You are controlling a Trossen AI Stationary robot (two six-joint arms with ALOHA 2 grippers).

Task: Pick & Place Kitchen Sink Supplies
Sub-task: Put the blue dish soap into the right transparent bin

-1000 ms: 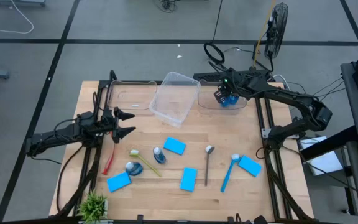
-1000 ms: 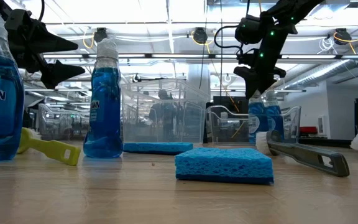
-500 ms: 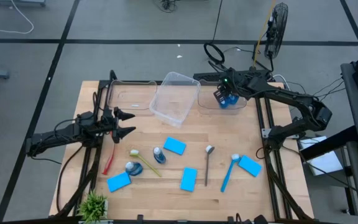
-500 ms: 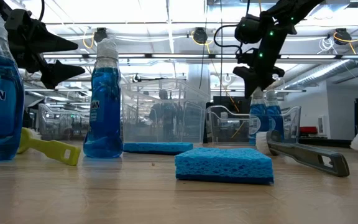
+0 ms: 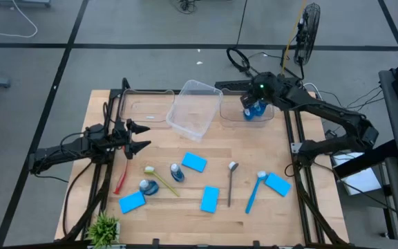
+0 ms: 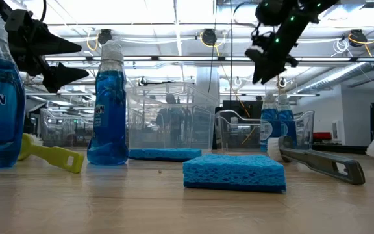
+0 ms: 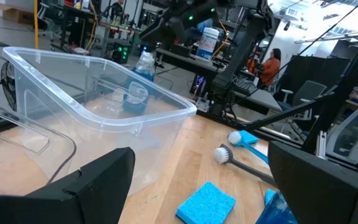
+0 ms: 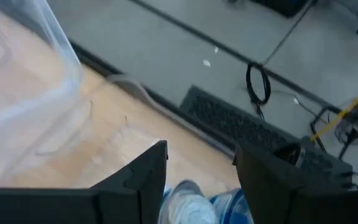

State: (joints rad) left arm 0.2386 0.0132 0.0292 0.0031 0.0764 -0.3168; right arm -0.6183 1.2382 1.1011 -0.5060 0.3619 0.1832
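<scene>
My right gripper point(image 5: 257, 97) point(image 6: 269, 64) hangs open over the clear bin point(image 5: 235, 117) at the table's far right. In that bin stand two small blue bottles point(image 5: 253, 111) point(image 6: 269, 123). The right wrist view shows a pale bottle cap point(image 8: 184, 203) below and between my open fingers, apart from them. My left gripper point(image 5: 142, 137) point(image 7: 201, 168) waits open at the table's left. On the wood lie blue sponges point(image 5: 194, 162), two more bottles point(image 5: 177, 172), a red brush point(image 5: 121, 178), a yellow brush point(image 5: 162, 180), a blue brush point(image 5: 253, 193) and a grey brush point(image 5: 231, 181).
A second clear bin point(image 5: 196, 108) stands tilted at the far middle. A third bin point(image 5: 144, 111) lies at the far left. A small green plant point(image 5: 104, 227) sits at the near left corner. Bare wood shows between the bins and the row of supplies.
My right gripper has risen from just above the bottle tops in the far right bin and now hangs well clear of them, tipped less steeply. The bottles stay upright in the bin.
</scene>
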